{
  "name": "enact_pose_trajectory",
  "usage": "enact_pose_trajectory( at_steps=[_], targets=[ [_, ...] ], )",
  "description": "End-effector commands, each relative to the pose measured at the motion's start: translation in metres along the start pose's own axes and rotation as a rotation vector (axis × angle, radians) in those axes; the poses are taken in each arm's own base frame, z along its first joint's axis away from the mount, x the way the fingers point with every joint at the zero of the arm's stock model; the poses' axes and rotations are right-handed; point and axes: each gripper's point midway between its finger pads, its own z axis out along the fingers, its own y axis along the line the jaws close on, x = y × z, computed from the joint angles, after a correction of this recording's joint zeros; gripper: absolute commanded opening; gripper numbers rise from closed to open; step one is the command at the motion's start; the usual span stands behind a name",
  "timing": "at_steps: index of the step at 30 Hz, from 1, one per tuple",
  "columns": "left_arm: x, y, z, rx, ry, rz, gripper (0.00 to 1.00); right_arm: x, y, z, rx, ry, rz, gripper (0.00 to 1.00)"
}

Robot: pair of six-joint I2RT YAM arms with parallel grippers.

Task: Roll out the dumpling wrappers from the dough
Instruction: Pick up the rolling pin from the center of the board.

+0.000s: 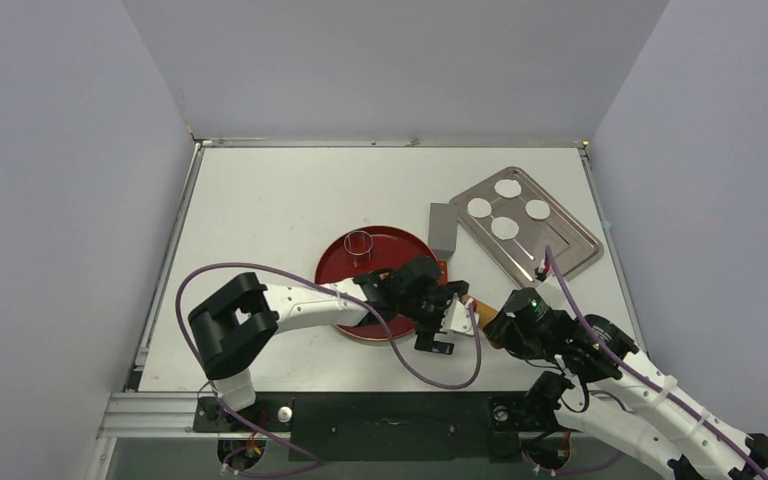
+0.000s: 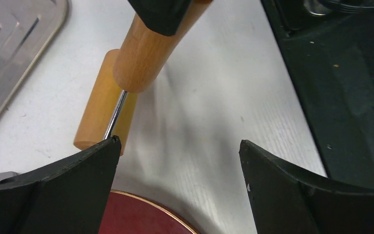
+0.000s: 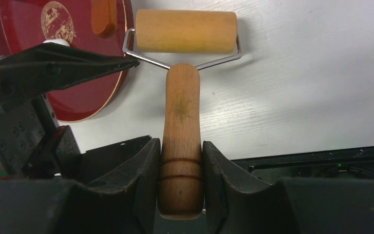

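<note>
Here the right claw (image 3: 181,151) clamps the wooden roller (image 3: 182,97); the left claw (image 2: 178,144) gapes empty

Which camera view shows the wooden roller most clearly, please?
The right wrist view: the wooden roller shows whole, barrel, wire frame and handle, held by the right gripper. The left wrist view catches only part, close up; the top view shows only a small sliver.

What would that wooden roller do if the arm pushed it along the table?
Probably stiff: the wooden roller and its wire frame look rigid. Its round drum seems to rest on the table, so it would likely roll easily. The smooth handle might slip, though the right gripper clamps it on both sides.
</note>
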Motion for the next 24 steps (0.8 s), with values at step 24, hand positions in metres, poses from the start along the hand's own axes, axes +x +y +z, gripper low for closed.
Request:
enact_pose_trajectory(
  at_steps=[24],
  targets=[
    [-0.063, 0.015, -0.019, 0.074, -0.101, 0.084, 0.9, -0.009, 0.026, -0.003, -0.084, -0.002, 0.02, 0.0]
  ],
)
